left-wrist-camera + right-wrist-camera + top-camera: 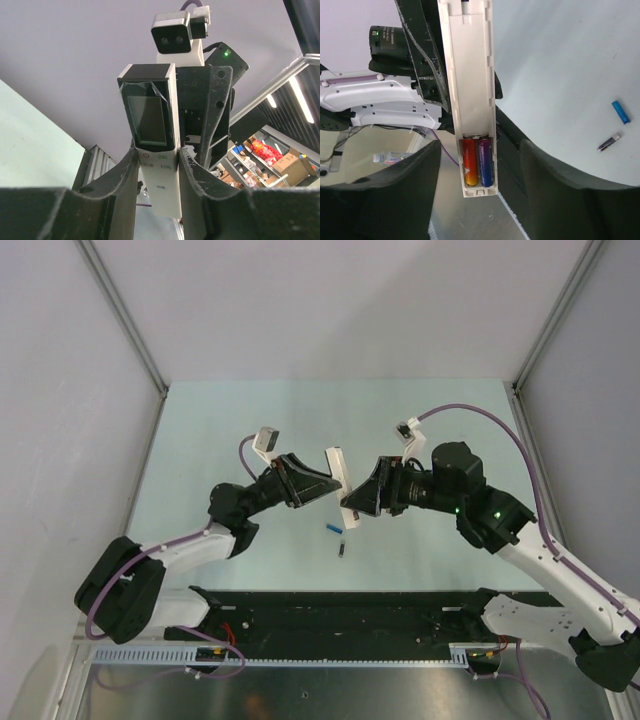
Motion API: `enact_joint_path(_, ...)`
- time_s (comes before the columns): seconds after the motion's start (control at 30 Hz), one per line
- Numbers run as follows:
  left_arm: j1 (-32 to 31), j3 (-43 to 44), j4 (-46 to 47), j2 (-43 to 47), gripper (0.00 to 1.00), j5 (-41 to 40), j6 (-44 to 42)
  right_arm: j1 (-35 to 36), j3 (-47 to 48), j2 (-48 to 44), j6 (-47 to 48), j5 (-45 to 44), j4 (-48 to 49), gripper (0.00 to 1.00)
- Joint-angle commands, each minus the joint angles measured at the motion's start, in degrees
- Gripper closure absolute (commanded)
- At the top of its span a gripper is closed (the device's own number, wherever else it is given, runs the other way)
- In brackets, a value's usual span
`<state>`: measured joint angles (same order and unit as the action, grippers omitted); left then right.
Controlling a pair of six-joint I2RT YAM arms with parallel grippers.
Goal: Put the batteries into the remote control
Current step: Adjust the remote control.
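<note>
The left gripper (160,156) is closed on the remote control (150,145): its two jaws press the narrow sides near the middle, so the bar stands up in the air between the two arms and does not lie on the table (560,60). I think it is held like this so that the back side is turned to the other arm for the loading. The right gripper (481,150) has its jaws open, one on each side of the bottom end of the remote, with a clear gap on both sides, and it holds nothing. The remote is a slim white bar. From the left wrist we see its front, with a dark screen (148,120) at the top under a peeling clear film and small printed marks below. From the right wrist we see its back with the compartment (478,162) uncovered at the end. A red battery (470,162) and a blue battery (485,161) sit inside it side by side. A loose blue battery (621,111) and a black battery (609,142) lie near each other on the table, below the arms.
</note>
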<state>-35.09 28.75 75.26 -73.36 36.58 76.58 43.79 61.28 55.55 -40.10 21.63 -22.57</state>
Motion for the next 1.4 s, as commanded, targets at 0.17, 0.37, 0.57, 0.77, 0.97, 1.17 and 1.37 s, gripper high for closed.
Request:
enact_joint_path(0.17, 0.55, -1.15, 21.15, 2.7, 1.0, -0.45, -1.34, -1.86, 3.23, -3.87, 2.3, -1.06, -1.24, 0.13)
enact_joint_path(0.37, 3.1, -4.31, 21.15, 7.16, 1.0, 1.3, 0.33, -6.87, 3.59, -5.72, 5.02, -7.63, -6.07, 0.13)
enact_joint_path(0.57, 5.12, -8.18, 21.15, 17.0, 1.0, 4.11, 1.38, -7.14, 3.5, 1.04, 10.12, -21.52, -15.04, 0.19)
enact_joint_path(0.77, 7.23, -10.03, 21.15, 21.68, 1.0, 5.78, 3.67, -6.79, -0.63, -1.22, 7.94, -10.39, -2.79, 0.13)
enact_joint_path(0.97, 8.28, -10.38, 21.15, 20.02, 1.0, 4.64, 3.58, -6.88, -1.16, -4.66, 3.1, 0.86, 6.3, 0.07)
enact_joint_path(1.17, 8.46, -7.67, 21.15, 15.19, 1.0, 2.8, 3.4, -3.46, -0.81, -3.27, 2.56, 4.3, 6.84, 0.05)
enact_joint_path(1.37, 8.46, -5.29, 21.06, 10.88, 1.0, 1.66, 3.67, 3.05, 0.51, -0.1, 3.62, 0.61, 7.71, 0.05)
